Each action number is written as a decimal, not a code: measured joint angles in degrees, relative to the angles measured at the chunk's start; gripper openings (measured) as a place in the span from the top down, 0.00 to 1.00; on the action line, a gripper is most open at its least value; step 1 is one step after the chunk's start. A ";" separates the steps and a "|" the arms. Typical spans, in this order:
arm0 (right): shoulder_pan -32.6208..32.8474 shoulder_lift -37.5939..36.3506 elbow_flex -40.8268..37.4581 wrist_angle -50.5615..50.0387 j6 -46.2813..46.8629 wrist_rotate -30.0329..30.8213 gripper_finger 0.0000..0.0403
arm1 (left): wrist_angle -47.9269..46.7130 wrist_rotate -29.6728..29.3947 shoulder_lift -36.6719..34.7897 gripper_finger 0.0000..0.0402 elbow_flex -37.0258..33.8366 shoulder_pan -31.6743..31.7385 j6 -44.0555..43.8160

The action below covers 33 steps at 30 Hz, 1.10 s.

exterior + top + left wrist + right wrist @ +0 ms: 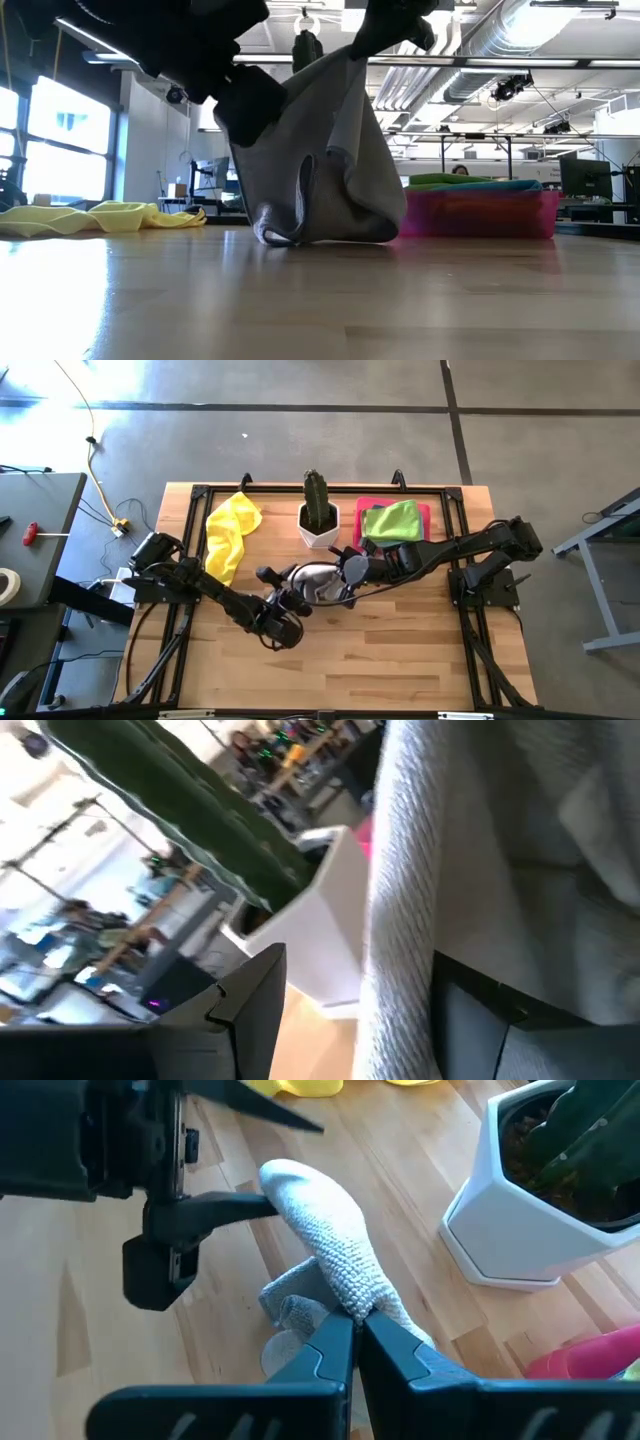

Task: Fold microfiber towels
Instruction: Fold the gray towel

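A grey microfiber towel [316,582] hangs bunched at the table's middle, its lower folds [320,232] resting on the wood. My right gripper [355,1320] is shut on the towel's top. My left gripper [295,1165] reaches in level from the table's left and is open. Its fingers stand on either side of a raised fold [400,940] of the same towel. A yellow towel [232,530] lies crumpled at the far left. A lime green towel [392,518] lies on the pink tray [424,512] at the far right. My right gripper pinches a bunched ridge [345,1285] of the grey towel between its two fingers, slanting down from the table's right. The towel hangs below the fingers, slack, with its bottom on the table. My left gripper's one finger [235,1205] lies against the end of the raised fold [285,1185]; the other finger stands apart from it.
A cactus in a white pot [319,520] stands just beyond the grey towel, between the yellow towel and the pink tray. Bare wood lies along the near side [380,660] of the table. A black frame [180,560] rims the tabletop.
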 joint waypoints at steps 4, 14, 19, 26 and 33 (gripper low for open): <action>0.00 0.00 0.00 0.00 -0.01 -0.36 0.99 | -0.66 10.04 0.00 0.50 0.00 -0.39 -3.01; 0.00 0.00 0.00 0.00 0.03 -2.52 0.99 | -0.68 35.58 0.00 0.50 0.00 -0.49 3.54; 0.00 0.00 0.00 0.40 2.06 -4.62 0.99 | -0.98 26.49 0.50 0.50 -0.04 -0.53 10.32; 0.31 0.00 -0.02 4.46 7.02 -7.66 0.99 | -0.13 14.54 1.61 0.50 0.06 -0.79 18.55; -4.10 0.00 -0.02 13.94 9.91 -14.09 0.99 | -0.98 13.67 2.45 0.50 -0.07 -3.83 20.60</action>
